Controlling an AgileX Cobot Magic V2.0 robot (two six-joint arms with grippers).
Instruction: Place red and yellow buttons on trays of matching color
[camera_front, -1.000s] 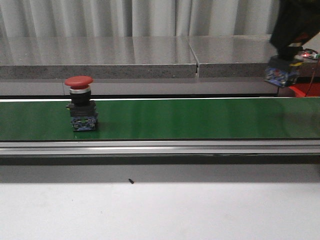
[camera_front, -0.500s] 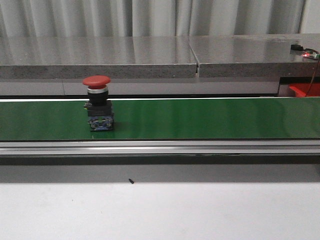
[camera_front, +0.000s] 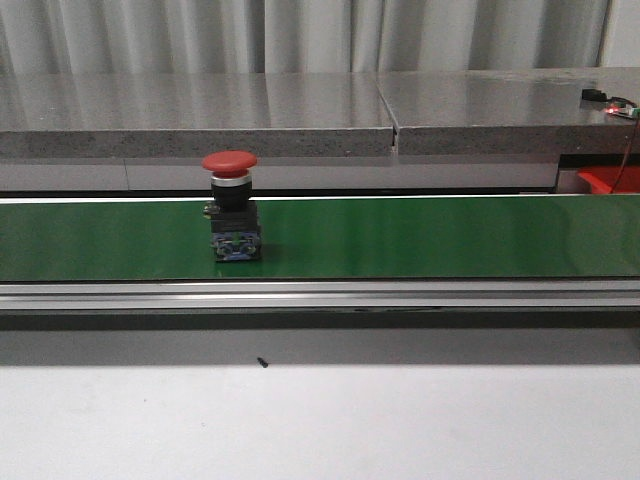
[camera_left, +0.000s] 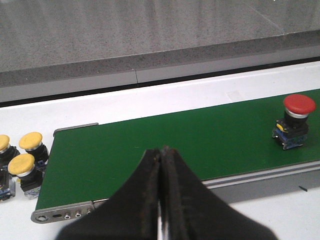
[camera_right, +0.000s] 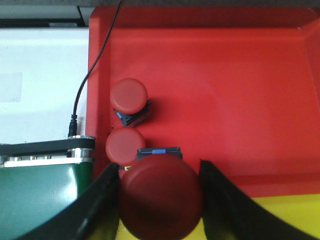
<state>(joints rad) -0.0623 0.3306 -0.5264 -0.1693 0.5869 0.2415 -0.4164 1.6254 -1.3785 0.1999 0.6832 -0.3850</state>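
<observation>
Red tray (camera_right: 240, 75) holds two red buttons (camera_right: 129, 96) — right end effector (camera_right: 160, 200) grasps third; left end effector (camera_left: 161, 170) clenched.

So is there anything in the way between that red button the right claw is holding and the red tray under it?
Nothing blocks it. The right gripper holds a red mushroom-head button over the red plastic tray. Two red buttons already sit there, close beside it, but bare tray remains.

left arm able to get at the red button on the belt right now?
Probably yes. The button stands upright and alone on the belt, nothing over it or beside it. But the left gripper is shut, so it must open first.
</observation>
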